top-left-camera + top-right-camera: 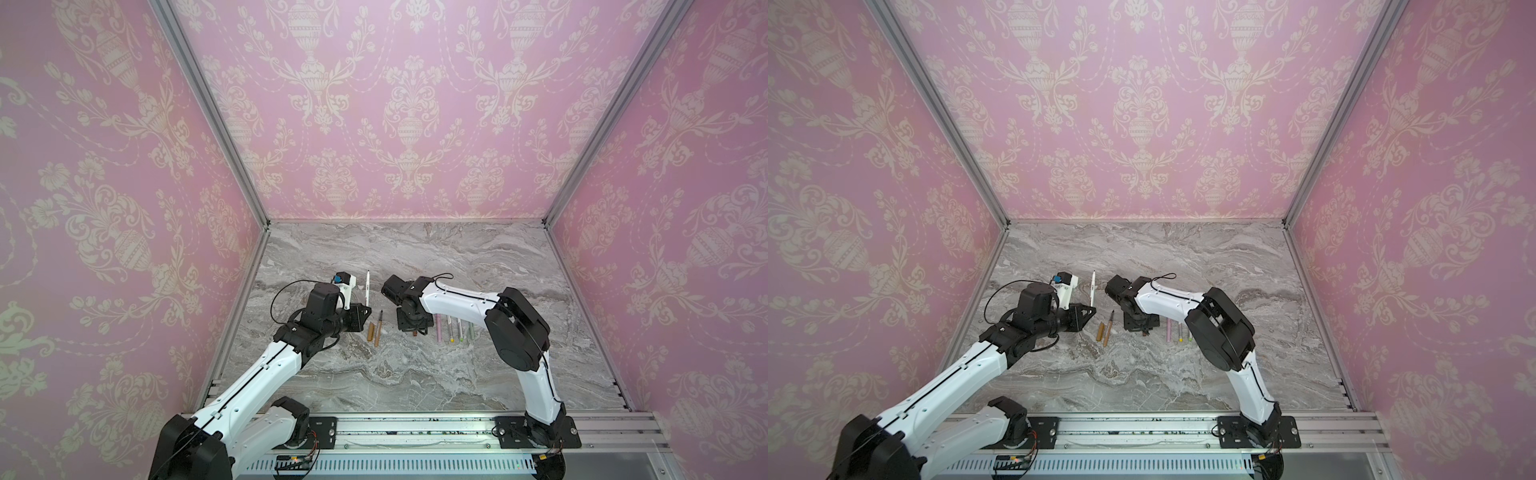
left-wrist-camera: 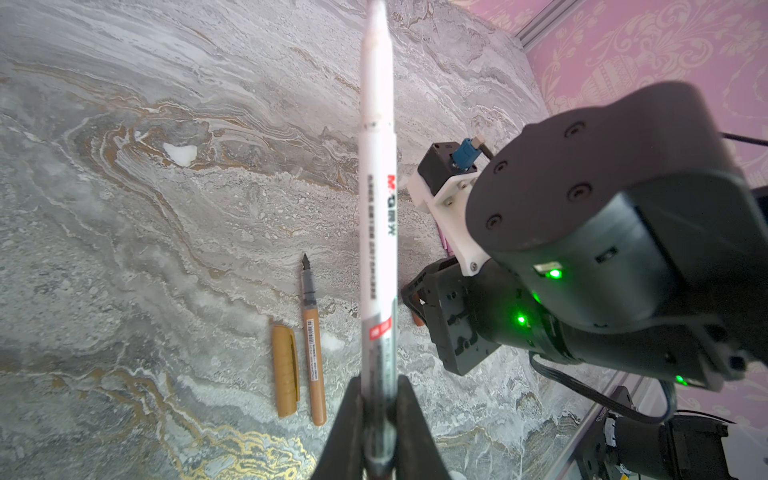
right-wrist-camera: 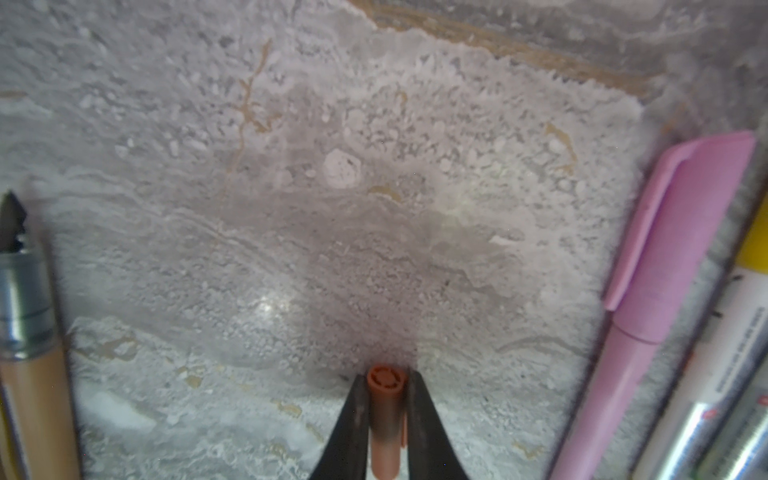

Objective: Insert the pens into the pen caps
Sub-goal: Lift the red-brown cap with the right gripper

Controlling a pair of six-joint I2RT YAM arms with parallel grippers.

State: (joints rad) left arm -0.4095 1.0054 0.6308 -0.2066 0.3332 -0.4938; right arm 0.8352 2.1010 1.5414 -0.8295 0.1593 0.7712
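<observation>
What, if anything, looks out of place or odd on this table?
Nothing is spilled or broken. One tan pen lies uncapped with its tan cap loose beside it, while the pink pen nearby is capped. The left gripper holds a white pen, the right gripper a brown cap.

This is a robot test booth in a lab. Pink patterned wall panels (image 1: 415, 104) fill a metal frame (image 1: 206, 104) around a marble-look tabletop (image 1: 415, 374), and the left arm (image 1: 257, 374) and right arm (image 1: 538, 386) are bolted to a rail (image 1: 415, 432).
</observation>
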